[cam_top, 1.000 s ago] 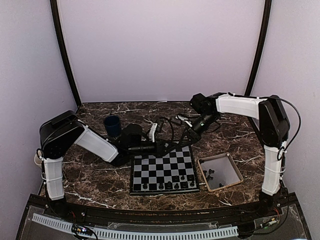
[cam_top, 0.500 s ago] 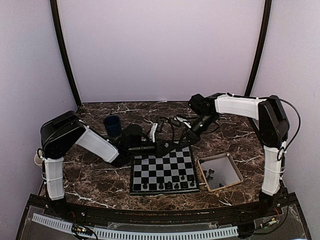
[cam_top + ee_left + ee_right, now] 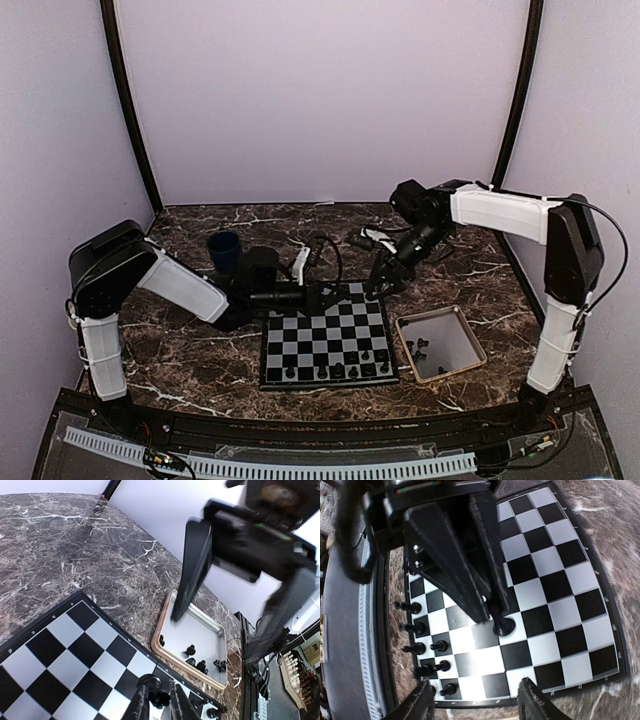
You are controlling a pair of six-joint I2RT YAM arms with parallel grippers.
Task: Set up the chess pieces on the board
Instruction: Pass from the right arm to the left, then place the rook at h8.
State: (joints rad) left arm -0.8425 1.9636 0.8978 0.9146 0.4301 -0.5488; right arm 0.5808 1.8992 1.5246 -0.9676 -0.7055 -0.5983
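The board (image 3: pixel 310 345) lies at the table's middle front, with several dark chess pieces (image 3: pixel 338 370) along its near rows. My left gripper (image 3: pixel 158 685) is shut on one dark piece (image 3: pixel 150 681) and holds it low over the board's far part. In the right wrist view the same left gripper (image 3: pixel 490 615) reaches down to that piece (image 3: pixel 503 625) over a pale square. My right gripper (image 3: pixel 476 685) is open and holds nothing. It hangs just above and beside the left one (image 3: pixel 385 278). More pieces (image 3: pixel 197 662) lie in the tan-rimmed tray (image 3: pixel 162 630).
The tan-rimmed tray (image 3: pixel 472 332) sits right of the board. A blue cup (image 3: pixel 225 250) stands at the back left, behind the left arm. Cables and white parts of the grippers show behind the board. Pieces stand in rows (image 3: pixel 412 627) along one board edge.
My right gripper has opened and drawn back to the right, away from the left gripper. The left gripper has closed on the piece over the board's far edge.
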